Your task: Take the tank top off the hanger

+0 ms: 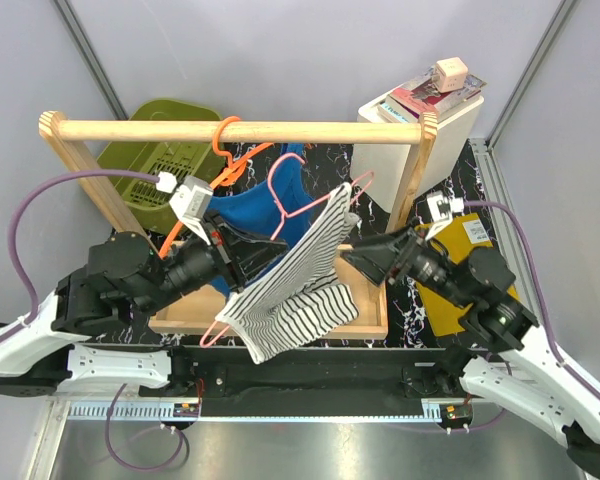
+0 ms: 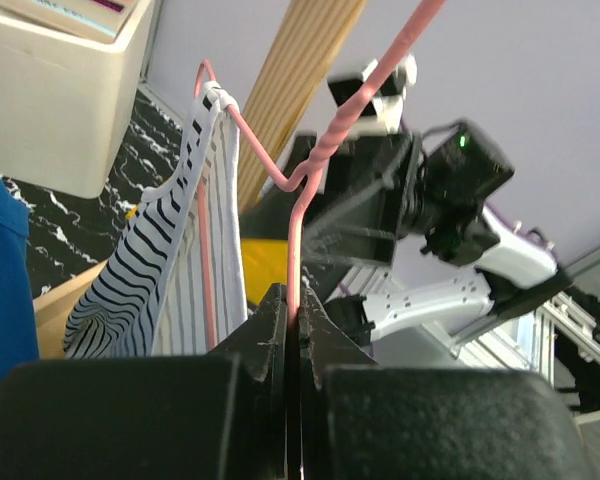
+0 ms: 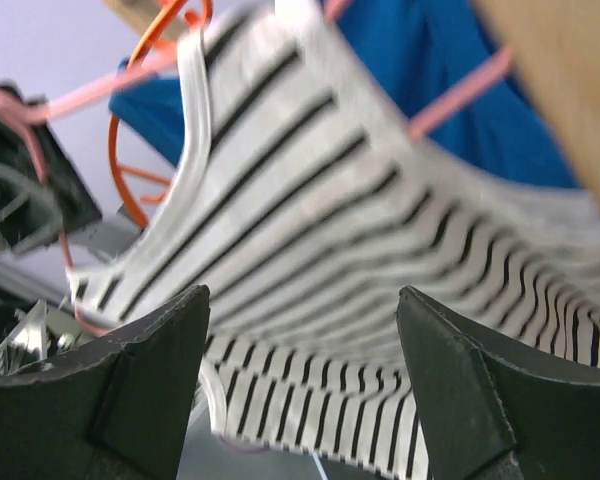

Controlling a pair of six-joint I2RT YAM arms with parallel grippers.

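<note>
1. The left gripper (image 2: 292, 310) has its jaws clamped shut on the thin wire of a pink hanger (image 2: 294, 240), pinching it just below the bend of the neck.
2. The right gripper (image 3: 300, 300) faces it with jaws spread wide and nothing between them. It is close up against the striped garment (image 3: 310, 200) that drapes from that pink hanger.
3. Behind the stripes, under the wooden rail (image 1: 310, 130), a blue garment (image 1: 250, 212) hangs on the orange hanger (image 1: 225, 140), whose hook loops the rail.
4. Progress, as a judgement: the task is under way. Both arms are busy with the striped tank top, which has yet to come off the pink hanger. The left arm and the striped cloth hide the blue garment's straps, so whether both shoulders sit on the orange hanger's arms cannot be told.
5. The blue garment shows as plain bright-blue cloth, soft and sagging, one edge curving down behind the pink wire.
</note>
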